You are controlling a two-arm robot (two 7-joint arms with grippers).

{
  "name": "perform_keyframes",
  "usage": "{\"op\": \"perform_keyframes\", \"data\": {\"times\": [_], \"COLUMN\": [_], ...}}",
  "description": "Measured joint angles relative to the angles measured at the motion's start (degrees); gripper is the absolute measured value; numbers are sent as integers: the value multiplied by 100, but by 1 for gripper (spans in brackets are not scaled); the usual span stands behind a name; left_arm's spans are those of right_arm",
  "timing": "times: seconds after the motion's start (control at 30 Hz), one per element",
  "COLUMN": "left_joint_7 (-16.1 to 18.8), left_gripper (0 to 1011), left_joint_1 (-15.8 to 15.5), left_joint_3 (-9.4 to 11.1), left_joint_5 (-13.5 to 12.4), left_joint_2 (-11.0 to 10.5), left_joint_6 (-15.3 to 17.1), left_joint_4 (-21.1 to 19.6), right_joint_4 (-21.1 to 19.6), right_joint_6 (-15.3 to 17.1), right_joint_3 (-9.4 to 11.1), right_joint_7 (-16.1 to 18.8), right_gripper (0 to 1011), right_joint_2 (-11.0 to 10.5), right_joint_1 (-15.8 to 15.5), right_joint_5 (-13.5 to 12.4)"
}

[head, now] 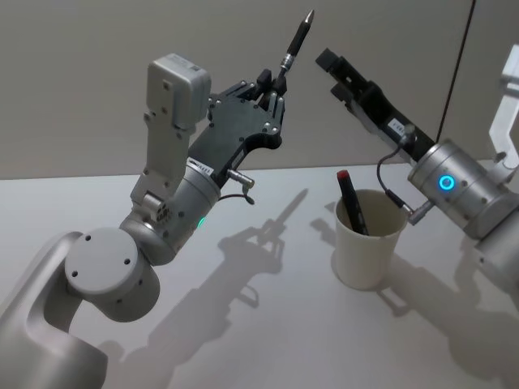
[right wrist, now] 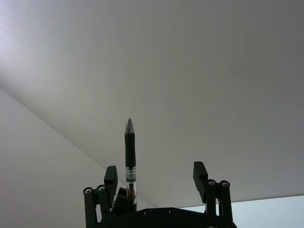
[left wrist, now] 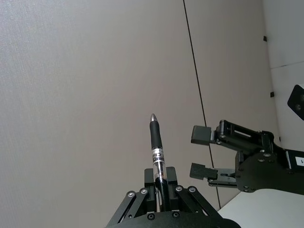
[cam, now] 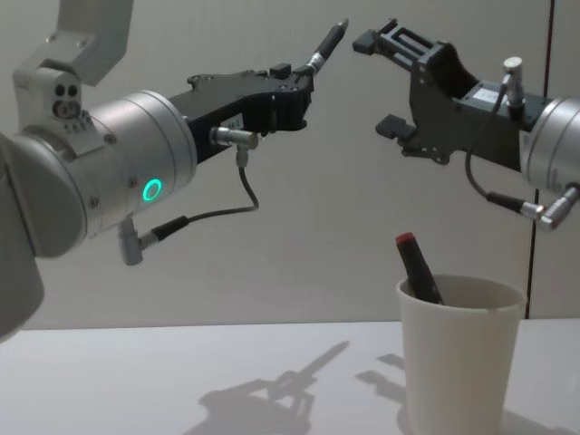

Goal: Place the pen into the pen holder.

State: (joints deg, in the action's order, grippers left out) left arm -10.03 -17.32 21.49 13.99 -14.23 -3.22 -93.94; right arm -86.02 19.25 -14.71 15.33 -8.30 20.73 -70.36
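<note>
A black pen (head: 296,40) with a silver tip is held high in the air, tilted up and to the right. My left gripper (head: 272,89) is shut on its lower end. Just right of the pen's tip, my right gripper (head: 334,74) is open and not touching it. From the left wrist the pen (left wrist: 156,142) rises from my left gripper (left wrist: 160,183), with the open right gripper (left wrist: 202,152) beside it. From the right wrist the pen (right wrist: 129,152) shows between the right gripper's (right wrist: 155,175) fingers. The pen holder (head: 369,251), a white paper cup, stands on the table below the right arm.
A dark marker with a red cap (head: 350,203) leans inside the cup. The white table (head: 268,324) stretches left of and in front of the cup. A plain grey wall stands behind.
</note>
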Motion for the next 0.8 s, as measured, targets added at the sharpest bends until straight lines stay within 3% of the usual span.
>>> {"op": "perform_keyframes", "data": {"times": [0.43, 0.8], "left_joint_7": [0, 0], "left_gripper": [151, 151], "left_joint_1": [0, 0], "left_joint_3": [0, 0], "left_joint_5": [0, 0], "left_joint_2": [0, 0], "left_joint_6": [1, 1], "left_joint_4": [0, 0], "right_joint_4": [50, 230], "right_joint_6": [48, 121], "right_joint_3": [40, -106], "right_joint_7": [29, 134], "right_gripper": [1001, 1001], "right_joint_2": [-43, 77], "right_joint_1": [121, 297], "right_joint_5": [-293, -243]}}
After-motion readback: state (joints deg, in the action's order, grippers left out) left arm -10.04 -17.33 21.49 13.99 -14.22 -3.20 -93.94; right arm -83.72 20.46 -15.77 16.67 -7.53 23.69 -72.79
